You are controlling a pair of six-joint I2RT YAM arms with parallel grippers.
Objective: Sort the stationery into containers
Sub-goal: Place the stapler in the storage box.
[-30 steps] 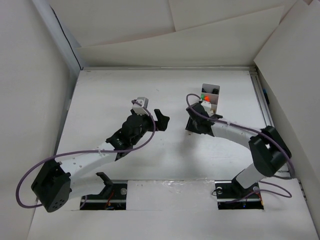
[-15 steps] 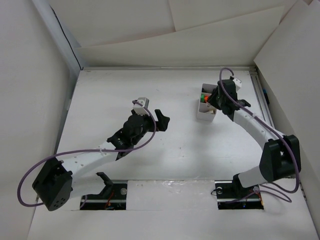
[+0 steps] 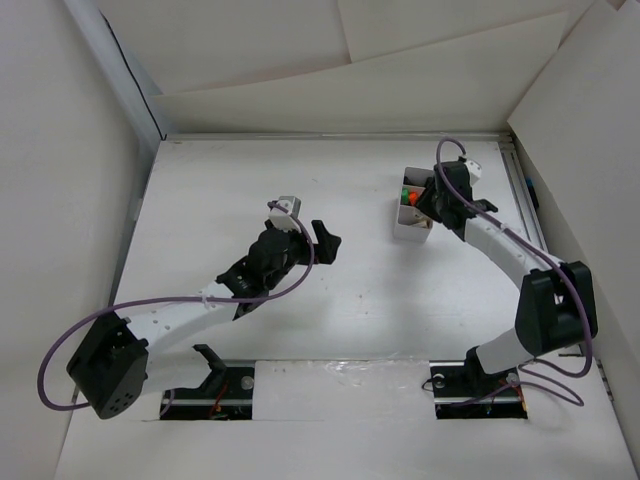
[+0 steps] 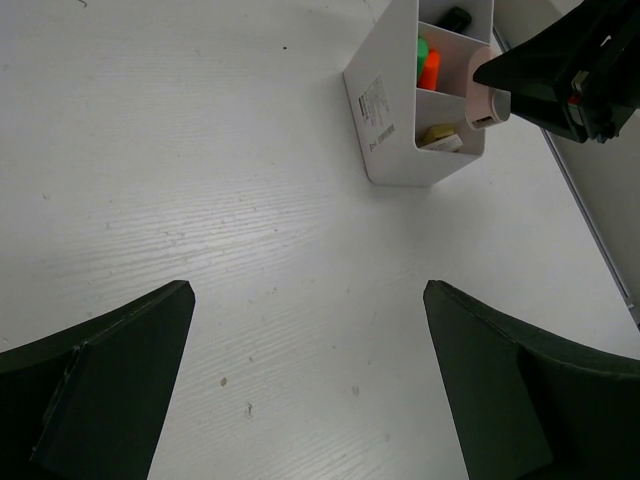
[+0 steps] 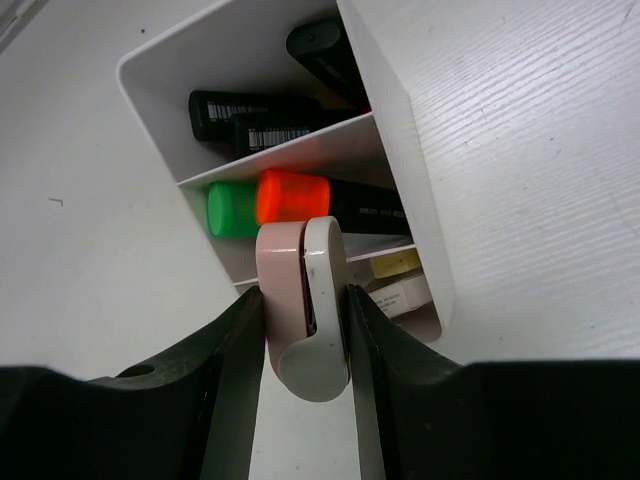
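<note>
The white box (image 3: 410, 226) stands at the back right, split into three compartments. In the right wrist view its far compartment (image 5: 250, 60) holds black markers (image 5: 262, 112). The middle one holds a green-capped marker (image 5: 230, 209) and an orange-capped marker (image 5: 292, 195). The near one holds beige eraser blocks (image 5: 398, 264). My right gripper (image 5: 306, 305) is shut on a small pink-and-white stationery piece (image 5: 300, 262), held just above the box's near end. My left gripper (image 4: 308, 300) is open and empty over bare table near the middle (image 3: 325, 240).
White walls enclose the table (image 3: 350, 180) on the left, back and right. The box (image 4: 392, 110) and my right gripper (image 4: 570, 70) show at the top right of the left wrist view. The arm bases sit at the near edge.
My right arm has swung from the table's middle out to the box, carrying the pink-and-white piece, and now hovers over it. The left arm has barely moved.
</note>
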